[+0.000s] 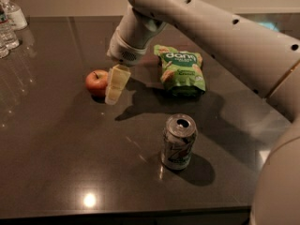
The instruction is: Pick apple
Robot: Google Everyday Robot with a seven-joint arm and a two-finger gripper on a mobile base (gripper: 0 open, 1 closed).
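The apple [95,82] is small, red with yellowish patches and a dark stem. It sits on the dark table [56,163], left of centre. My gripper [116,84] hangs from the pale arm that comes in from the upper right. It sits low over the table, right against the apple's right side, and covers the apple's right edge. Whether it touches the apple does not show.
A green snack bag [181,69] lies to the right of the gripper, under the arm. A soda can [178,141] stands upright nearer the front. Clear plastic bottles [9,25] stand at the far left corner. The table's front edge runs along the bottom.
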